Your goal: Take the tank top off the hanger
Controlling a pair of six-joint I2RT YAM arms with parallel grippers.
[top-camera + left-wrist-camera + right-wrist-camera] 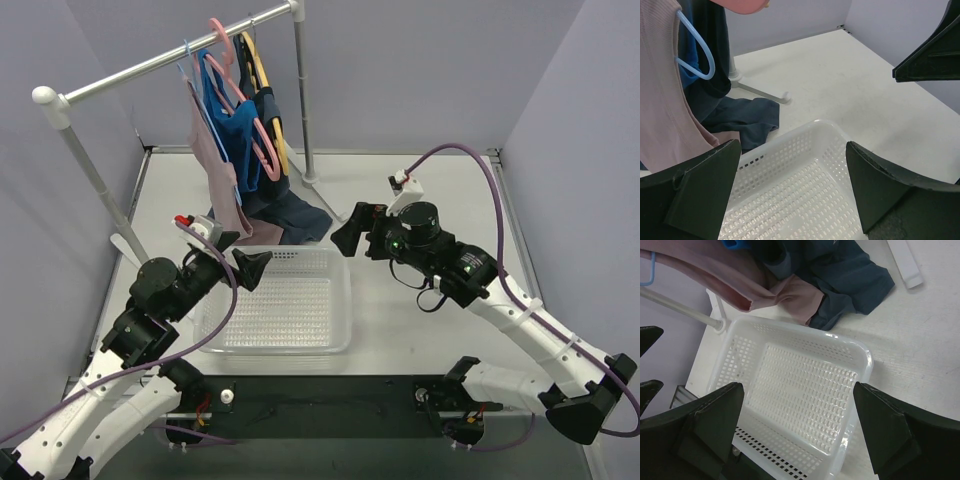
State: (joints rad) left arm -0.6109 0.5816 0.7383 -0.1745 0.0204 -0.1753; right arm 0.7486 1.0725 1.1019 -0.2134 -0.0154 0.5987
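We record the pink tank top [212,160] hanging on the light blue hanger [711,59] from the rail [170,60]. Its lower hem drapes onto the worktop [430,180] just beside the far edge of the white basket [345,300]. The left gripper [255,270] hovers over the basket's far left corner, jaws spread wide, holding nothing. The right gripper [352,230] hangs near the basket's far right corner, likewise wide open and empty. A dark blue garment [300,215] lies behind the basket.
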